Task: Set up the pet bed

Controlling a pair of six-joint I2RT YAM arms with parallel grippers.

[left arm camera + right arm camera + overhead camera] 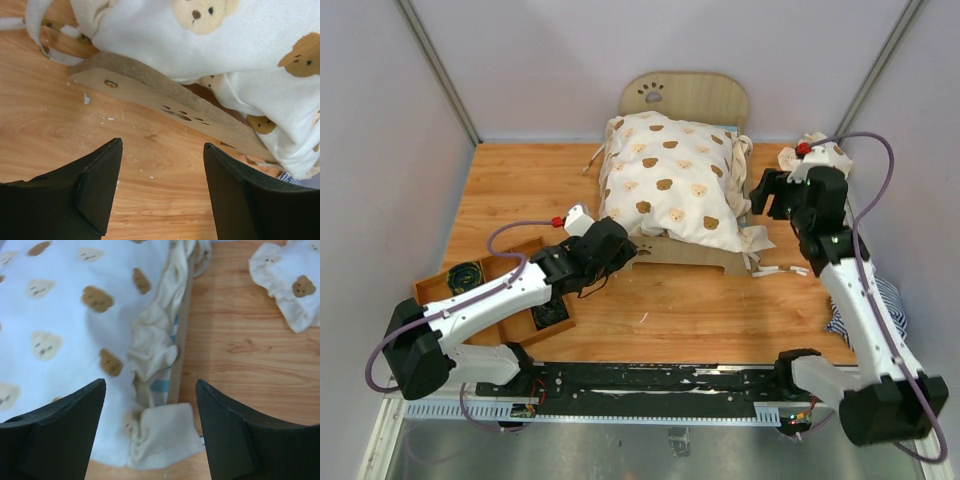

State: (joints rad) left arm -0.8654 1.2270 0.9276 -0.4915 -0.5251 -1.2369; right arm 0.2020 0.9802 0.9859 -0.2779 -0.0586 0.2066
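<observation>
On table (700, 310): 1 pet bed (685, 98), 1 cover (675, 185), 1 pillow (290, 290); L pincer (162, 145) apart; R pincer (150, 382) apart.

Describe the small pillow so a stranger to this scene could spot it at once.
On the wooden table, the pet bed stands at the back centre. To its right, on bare wood, lies the small pillow: bear-printed like the cover on the bed, but far smaller and lying alone.
</observation>
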